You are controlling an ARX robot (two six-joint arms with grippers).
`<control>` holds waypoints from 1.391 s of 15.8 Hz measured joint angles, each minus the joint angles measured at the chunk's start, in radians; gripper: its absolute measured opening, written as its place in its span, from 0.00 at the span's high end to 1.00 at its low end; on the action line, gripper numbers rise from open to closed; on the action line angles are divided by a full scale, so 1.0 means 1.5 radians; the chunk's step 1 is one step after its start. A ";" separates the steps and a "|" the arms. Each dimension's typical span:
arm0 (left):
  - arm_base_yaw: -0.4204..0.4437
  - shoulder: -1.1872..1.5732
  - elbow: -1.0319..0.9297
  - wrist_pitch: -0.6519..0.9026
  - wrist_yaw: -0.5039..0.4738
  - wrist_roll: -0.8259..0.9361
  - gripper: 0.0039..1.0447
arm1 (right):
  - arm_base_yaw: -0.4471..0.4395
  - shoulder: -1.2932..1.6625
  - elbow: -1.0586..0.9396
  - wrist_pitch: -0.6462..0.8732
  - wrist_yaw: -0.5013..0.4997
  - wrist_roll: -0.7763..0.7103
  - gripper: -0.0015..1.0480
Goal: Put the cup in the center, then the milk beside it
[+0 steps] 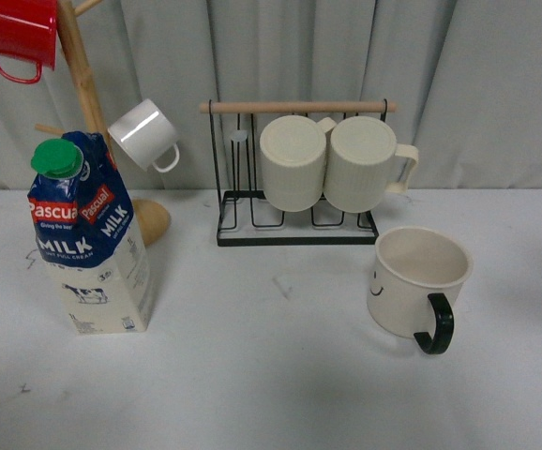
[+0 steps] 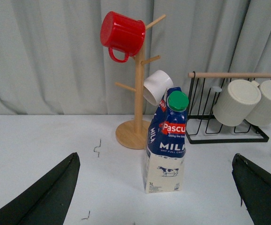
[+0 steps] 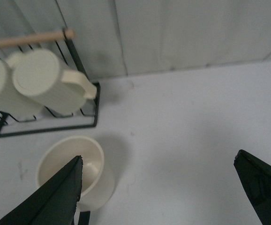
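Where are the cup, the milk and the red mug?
cup (image 1: 407, 305): front view, outer wall under the rim.
milk (image 1: 88, 248): front view, blue label panel.
red mug (image 2: 122, 33): left wrist view, side of its body.

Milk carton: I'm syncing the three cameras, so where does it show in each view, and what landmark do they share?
Front view: the milk carton stands upright at the left, just in front of the wooden mug tree.
Left wrist view: the carton is near the middle of the picture, upright on the table.
Right wrist view: not in it.
Shared landmark: the black wire rack shows in all three views.
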 joint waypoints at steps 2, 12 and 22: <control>0.000 0.000 0.000 0.000 0.000 0.000 0.06 | 0.112 0.305 0.308 -0.259 0.086 0.054 0.06; 0.000 0.000 0.000 0.000 0.000 0.000 0.06 | 0.115 0.424 0.376 -0.297 0.081 0.085 0.60; 0.000 0.000 0.000 0.000 0.000 0.000 0.06 | 0.215 0.378 0.417 -0.348 0.104 0.111 0.97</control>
